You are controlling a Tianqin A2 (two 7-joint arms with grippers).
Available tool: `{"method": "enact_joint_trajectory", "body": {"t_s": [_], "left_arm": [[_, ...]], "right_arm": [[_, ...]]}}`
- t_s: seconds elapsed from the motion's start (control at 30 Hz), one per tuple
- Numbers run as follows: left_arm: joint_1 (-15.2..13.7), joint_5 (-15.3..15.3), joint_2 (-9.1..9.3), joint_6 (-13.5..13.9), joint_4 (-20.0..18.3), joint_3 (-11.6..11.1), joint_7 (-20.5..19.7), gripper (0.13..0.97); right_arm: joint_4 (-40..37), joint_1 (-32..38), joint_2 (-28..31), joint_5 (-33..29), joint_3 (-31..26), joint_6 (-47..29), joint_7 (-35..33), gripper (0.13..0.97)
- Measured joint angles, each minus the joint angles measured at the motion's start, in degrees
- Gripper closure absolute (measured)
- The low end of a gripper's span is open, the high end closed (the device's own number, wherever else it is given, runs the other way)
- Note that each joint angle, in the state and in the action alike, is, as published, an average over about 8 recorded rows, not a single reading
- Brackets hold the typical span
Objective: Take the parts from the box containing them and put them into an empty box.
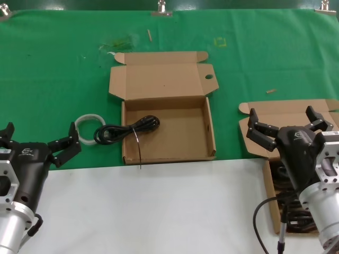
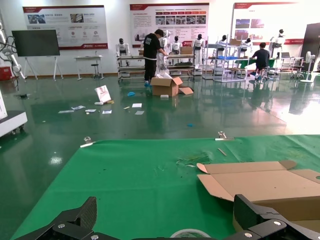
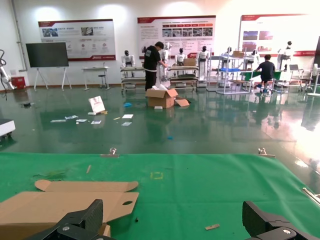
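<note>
Green table cloth (image 1: 63,58) carries two mailer boxes: the holed-lid empty box (image 1: 168,153) sits well ahead of and between both arms, the box containing them (image 1: 273,206) is directly under the right gripper (image 1: 288,123), mostly hidden by that arm. Right gripper hovers above it, fingers spread wide, nothing held. Left gripper (image 1: 38,143) is raised at the near left, also wide, nothing held, looks parked. One black cable (image 1: 124,129) lies draped over the centre box's left wall, plug end outside beside the white ring (image 1: 89,123), rest inside. Biggest risk I see: that cable isn't seated, so any nudge to the wall or another bundle dropped on it could tip it out onto the cloth. Next: the remaining parts (image 1: 283,177) in the right box look tangled under the arm, so a grab could lift two or drag the light box. Smallest: the thin tie (image 1: 139,151) sticking past the front wall could snag a finger
</note>
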Motion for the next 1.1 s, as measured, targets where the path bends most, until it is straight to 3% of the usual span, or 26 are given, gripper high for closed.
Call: {"method": "enact_joint_trajectory", "body": {"t_s": [1.1], "left_arm": [[0.0,0.0,0.0,0.0,0.0,0.0,0.0,0.132]], "right_arm": [[0.1,-0.3,-0.1,-0.4,0.5,-0.3,0.6,0.129]]}}
